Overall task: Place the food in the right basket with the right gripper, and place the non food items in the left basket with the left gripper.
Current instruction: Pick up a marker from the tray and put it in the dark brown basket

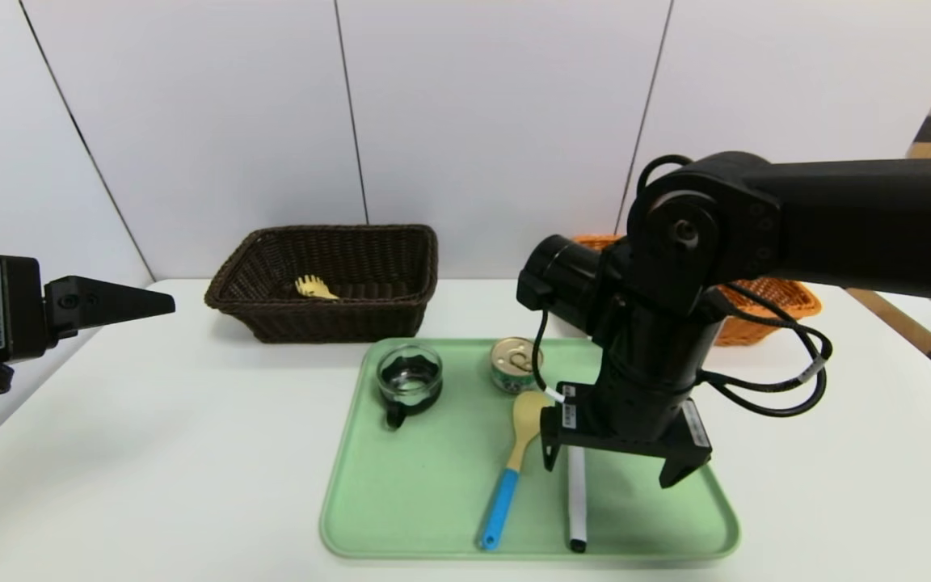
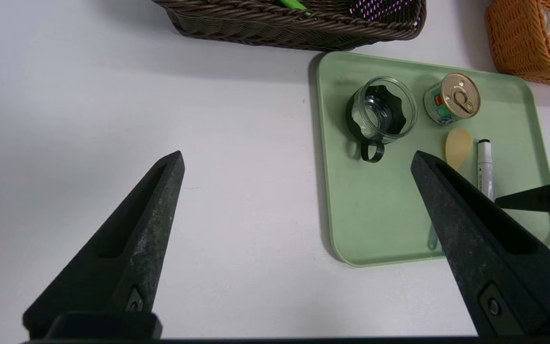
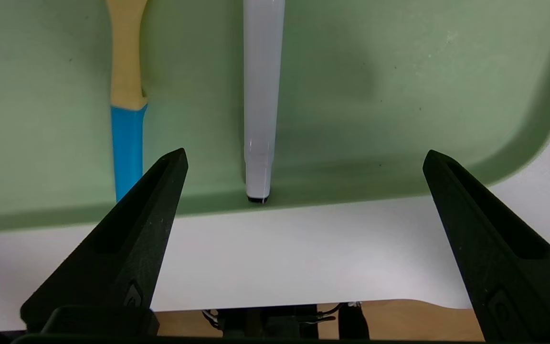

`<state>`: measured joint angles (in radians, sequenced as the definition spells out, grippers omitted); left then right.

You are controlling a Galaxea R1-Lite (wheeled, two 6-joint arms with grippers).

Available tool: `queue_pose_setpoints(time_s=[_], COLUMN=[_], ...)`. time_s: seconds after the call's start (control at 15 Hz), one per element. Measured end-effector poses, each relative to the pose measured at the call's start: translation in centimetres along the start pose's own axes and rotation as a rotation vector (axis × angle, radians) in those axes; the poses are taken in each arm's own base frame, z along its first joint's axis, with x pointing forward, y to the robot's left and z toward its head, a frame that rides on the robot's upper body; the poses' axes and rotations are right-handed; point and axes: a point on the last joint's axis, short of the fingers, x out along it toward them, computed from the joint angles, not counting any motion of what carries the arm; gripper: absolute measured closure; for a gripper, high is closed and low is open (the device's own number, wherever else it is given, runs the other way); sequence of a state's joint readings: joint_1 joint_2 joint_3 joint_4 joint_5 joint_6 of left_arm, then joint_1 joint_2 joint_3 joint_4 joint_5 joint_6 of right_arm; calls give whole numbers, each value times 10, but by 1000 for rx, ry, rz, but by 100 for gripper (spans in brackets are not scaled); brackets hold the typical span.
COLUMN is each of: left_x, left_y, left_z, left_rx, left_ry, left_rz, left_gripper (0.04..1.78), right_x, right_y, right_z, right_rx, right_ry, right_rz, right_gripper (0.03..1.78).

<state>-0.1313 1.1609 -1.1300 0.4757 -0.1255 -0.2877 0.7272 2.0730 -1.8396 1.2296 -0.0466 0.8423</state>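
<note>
- Right gripper hangs over the green tray, fingers spread wide and empty, pointing down near the tray's 4 o'clock corner. White marker lies just under and beside it, yellow spoon close at the marker's 9 o'clock.
- Risk: this arm handles food only. Closing here would catch the marker, a non-food item, and carry it to the wrong basket.
- Its likely target, the small tin, stands at the tray's 12 o'clock, just beyond the spoon bowl. A low sweep toward it could knock the spoon or roll the marker.
- Glass cup sits at the tin's 9 o'clock, near but apart; wide fingers could clip it.
- Orange basket is mostly hidden behind the arm; bread seems to be inside already.
- Left gripper waits off the tray at 9 o'clock, open, empty. Dark basket holds the pasta fork.
</note>
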Motion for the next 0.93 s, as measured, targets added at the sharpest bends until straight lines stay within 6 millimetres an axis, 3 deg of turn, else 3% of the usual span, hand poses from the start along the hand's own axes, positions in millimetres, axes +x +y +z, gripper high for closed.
queue_pose_setpoints(time_s=[0.4, 0.93], left_x=[-5, -6], left_y=[-1, 0], left_z=[-2, -3], left_rx=[3, 4], left_ry=[-11, -12], left_rz=[-6, -7], left_gripper=[14, 13], right_x=[25, 31], right_y=[7, 7], right_z=[8, 11], right_rx=[7, 14], right_ry=[64, 80], right_rz=[-19, -22], right_gripper=[10, 10])
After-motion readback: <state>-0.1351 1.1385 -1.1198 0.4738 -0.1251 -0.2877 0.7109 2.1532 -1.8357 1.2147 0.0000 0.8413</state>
